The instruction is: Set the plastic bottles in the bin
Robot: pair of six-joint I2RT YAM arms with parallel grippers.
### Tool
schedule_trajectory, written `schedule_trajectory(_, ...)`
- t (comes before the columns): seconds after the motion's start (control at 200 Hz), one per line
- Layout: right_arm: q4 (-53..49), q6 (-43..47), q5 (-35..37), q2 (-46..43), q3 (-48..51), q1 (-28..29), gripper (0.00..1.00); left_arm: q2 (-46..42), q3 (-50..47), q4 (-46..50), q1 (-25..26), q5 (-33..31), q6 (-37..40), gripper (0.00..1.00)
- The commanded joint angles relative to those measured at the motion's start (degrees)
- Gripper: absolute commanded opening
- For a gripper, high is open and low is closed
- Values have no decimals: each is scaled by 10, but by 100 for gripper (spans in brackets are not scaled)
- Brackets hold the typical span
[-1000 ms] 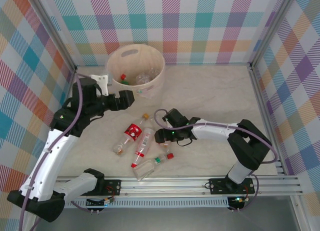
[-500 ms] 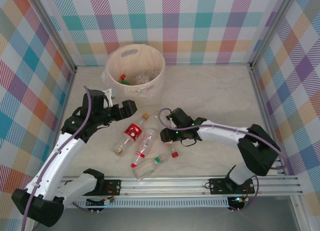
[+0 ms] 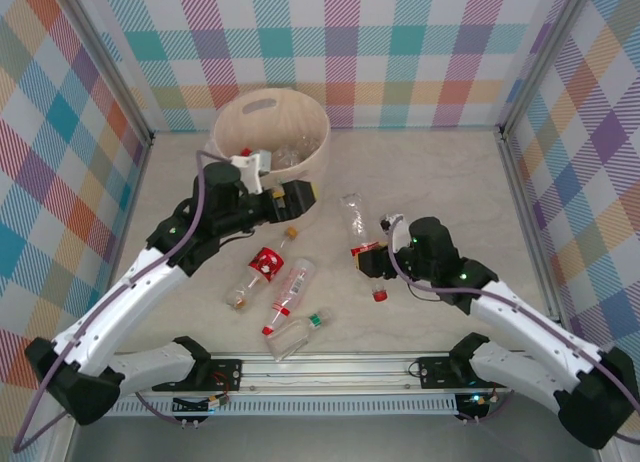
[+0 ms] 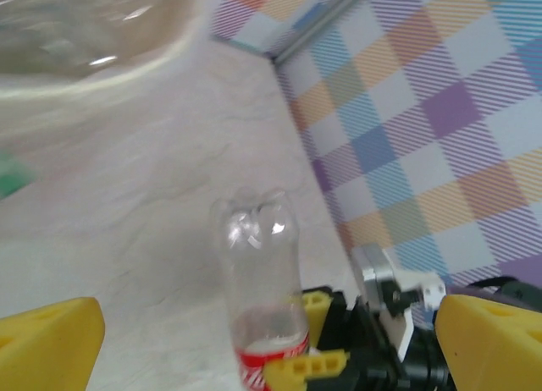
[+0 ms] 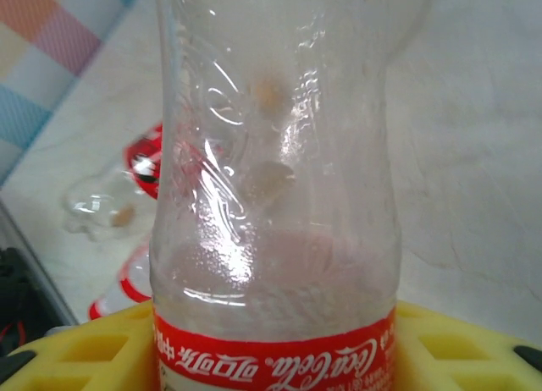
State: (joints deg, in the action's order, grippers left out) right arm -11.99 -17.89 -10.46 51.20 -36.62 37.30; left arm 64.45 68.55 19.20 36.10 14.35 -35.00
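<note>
Several small clear plastic bottles (image 3: pixel 288 158) already lie inside the round cream plastic bin (image 3: pixel 258 106) at upper centre-left. Three loose bottles (image 3: pixel 287 285) remain on the table (image 3: pixel 440 182), lower centre. The right gripper (image 3: pixel 370 258) clamps a clear red-labelled bottle (image 3: pixel 354 218) right of centre, apart from the bin. The left gripper (image 3: pixel 292 195), beside the bin's lower rim, gapes wide and empty.

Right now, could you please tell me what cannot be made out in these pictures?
- Top view: the count of small clear plastic bottles inside the large round cream-beige plastic bin; the left arm covers its near part.
- Left wrist view: the bin itself; blurred and cut off by the top edge.
- Right wrist view: the cap end of the clear plastic bottle with a red label; cut off by the bottom edge at the yellow fingers.
</note>
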Motion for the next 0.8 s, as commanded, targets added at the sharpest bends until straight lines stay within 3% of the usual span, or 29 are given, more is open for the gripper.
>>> schedule_trajectory(0.0,50,48,-38,-33,8,1,55,46,37,-79,28,-1,1,100)
schedule_trajectory(0.215,85,58,-69,-35,-8,1,54,154,86,-132,63,11,5,100)
schedule_trajectory(0.45,106,71,-65,-28,-15,1,54,198,106,-123,77,15,5,97)
schedule_trajectory(0.795,107,78,-29,-17,-13,2,55,214,118,-121,78,18,3,69)
